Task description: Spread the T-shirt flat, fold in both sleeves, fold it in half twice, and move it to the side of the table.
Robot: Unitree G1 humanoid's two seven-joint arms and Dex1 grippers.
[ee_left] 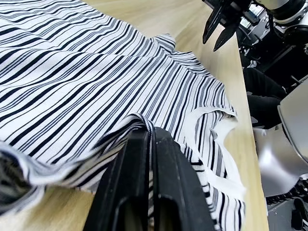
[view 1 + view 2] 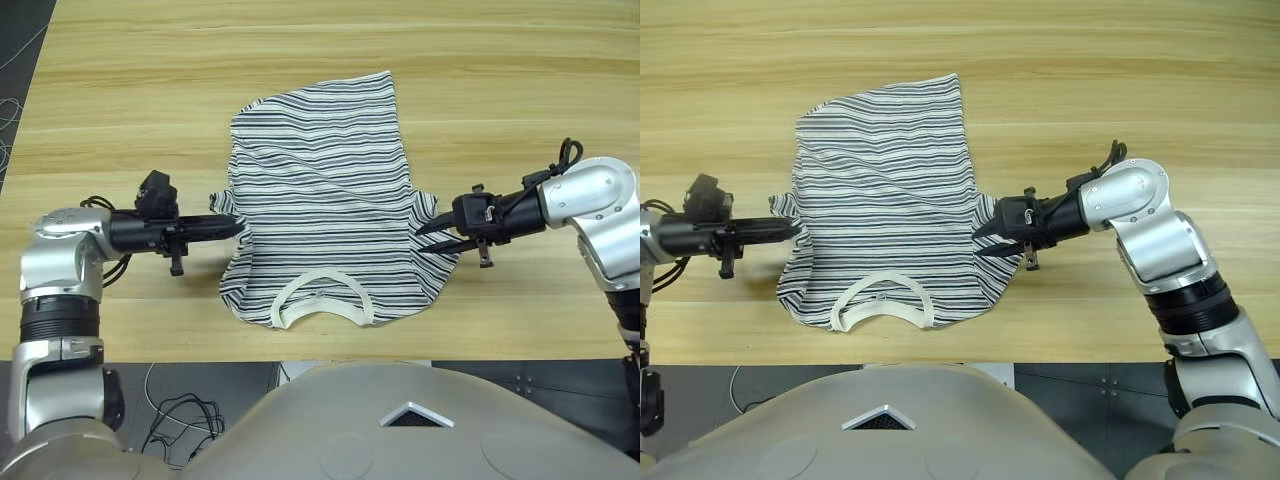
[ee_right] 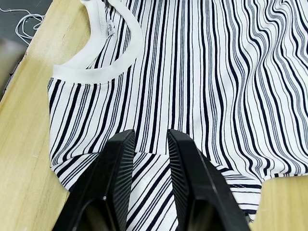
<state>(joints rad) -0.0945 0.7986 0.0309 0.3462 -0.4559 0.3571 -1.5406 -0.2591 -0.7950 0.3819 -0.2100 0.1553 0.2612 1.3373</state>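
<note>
My left arm comes in from the lower left of the frame, elbow bent, with the forearm running level toward the centre. My left gripper points right at mid-height, and its fingers are pressed together with a fold of the T-shirt pinched at their tips. My right arm enters from the right edge, its shoulder joint high and the wrist stretched left, almost level with the other. My right gripper points left at mid-frame, facing my left one. Its two ribbed black fingers are spread apart and hold nothing between them.
</note>
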